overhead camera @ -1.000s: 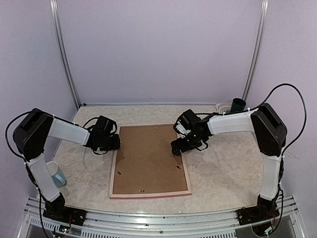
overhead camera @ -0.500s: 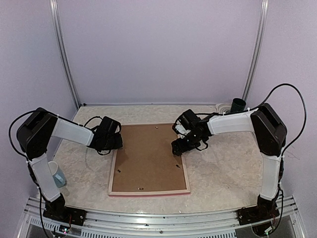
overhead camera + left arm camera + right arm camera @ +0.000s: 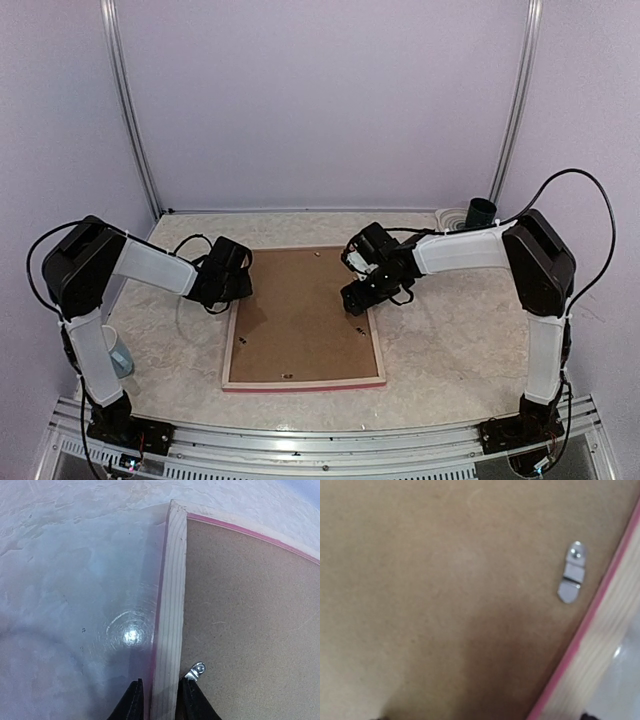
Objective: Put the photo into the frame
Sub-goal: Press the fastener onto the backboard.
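The frame (image 3: pixel 231 345) lies back up on the table, pale wood rails with a pink edge around a brown backing board (image 3: pixel 300 315). My left gripper (image 3: pixel 238 290) is at the left rail near the far corner. In the left wrist view its gripper (image 3: pixel 162 702) is shut on the rail of the frame (image 3: pixel 172 590), one finger on each side, beside a metal tab (image 3: pixel 196 670). My right gripper (image 3: pixel 352 300) hangs open low over the backing board (image 3: pixel 445 580) by the right rail (image 3: pixel 600 655) and another tab (image 3: pixel 571 577). The photo is hidden.
A pale blue cup (image 3: pixel 115 352) stands by the left arm's base. A dark green cup (image 3: pixel 482 211) sits at the back right corner. Walls close the table in at the back and on both sides.
My left gripper has moved slightly away, and the frame has shifted with it. The right gripper has barely moved over the backing board.
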Motion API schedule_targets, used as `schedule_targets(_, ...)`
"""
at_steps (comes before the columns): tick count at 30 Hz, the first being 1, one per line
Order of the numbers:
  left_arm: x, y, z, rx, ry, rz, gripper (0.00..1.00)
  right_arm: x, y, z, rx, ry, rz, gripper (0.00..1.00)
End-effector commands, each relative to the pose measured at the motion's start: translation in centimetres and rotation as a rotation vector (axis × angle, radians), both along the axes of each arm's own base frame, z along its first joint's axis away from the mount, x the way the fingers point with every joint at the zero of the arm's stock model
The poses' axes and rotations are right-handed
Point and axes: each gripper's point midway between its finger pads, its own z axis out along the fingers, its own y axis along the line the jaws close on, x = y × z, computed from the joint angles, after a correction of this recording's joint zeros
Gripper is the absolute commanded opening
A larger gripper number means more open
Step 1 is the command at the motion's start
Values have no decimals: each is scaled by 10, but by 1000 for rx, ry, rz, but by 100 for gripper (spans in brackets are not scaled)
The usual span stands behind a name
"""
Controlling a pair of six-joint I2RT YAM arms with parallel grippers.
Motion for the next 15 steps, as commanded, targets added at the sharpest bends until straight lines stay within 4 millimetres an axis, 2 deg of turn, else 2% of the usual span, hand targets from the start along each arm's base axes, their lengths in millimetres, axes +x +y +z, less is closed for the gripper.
schedule_targets(1, -33, 10, -43, 36, 150, -16, 32, -17, -10, -28, -111, 52, 28, 86)
schedule_targets(7, -22, -2, -7, -32, 76, -47, 38, -7, -7, -16, -197, -26, 20, 92)
schedule_targets(13, -4, 7, 18, -44, 25, -9, 40, 5, 15, 13, -200, -121, 37, 98)
schedule_targets(15, -4, 13, 17, -28, 42, 3, 40, 9, 23, 22, -188, -142, 45, 98)
